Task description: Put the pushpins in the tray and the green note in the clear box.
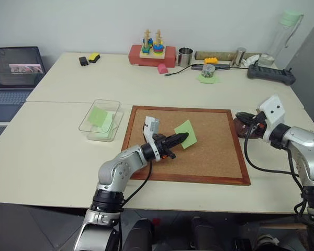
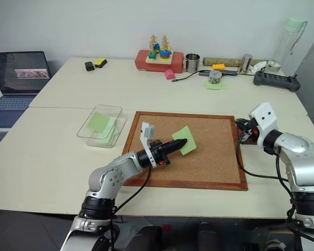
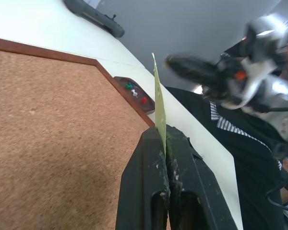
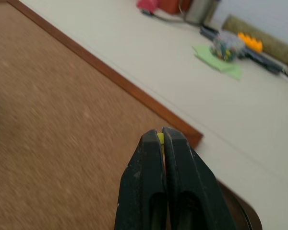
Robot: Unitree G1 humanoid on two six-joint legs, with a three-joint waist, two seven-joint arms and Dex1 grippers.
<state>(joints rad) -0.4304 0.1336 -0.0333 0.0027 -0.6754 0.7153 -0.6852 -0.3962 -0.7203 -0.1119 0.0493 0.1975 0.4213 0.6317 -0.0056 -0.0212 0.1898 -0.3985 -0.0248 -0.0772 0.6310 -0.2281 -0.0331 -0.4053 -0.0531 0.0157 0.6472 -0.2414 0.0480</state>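
The green note (image 1: 184, 127) is pinched at one edge in my shut left gripper (image 1: 186, 137), held well above the corkboard (image 1: 209, 162); in the left wrist view the note (image 3: 158, 100) stands edge-on between the fingers. The tray (image 3: 127, 81), a dark brown dish off the board's right edge, holds green, white and red pushpins (image 3: 134, 92). My right gripper (image 1: 244, 118) hovers over the tray (image 1: 245, 130), shut on a yellow-headed pushpin (image 4: 160, 138). The clear box (image 1: 89, 125) sits left of the board with green paper inside.
A laptop (image 1: 15, 68) lies at the far left. Along the table's back stand a red box with a stacking toy (image 1: 152, 52), a metal cup (image 1: 185, 56), a power strip (image 1: 271, 73) and a bottle (image 1: 285, 31). Another green sheet (image 1: 208, 78) lies there.
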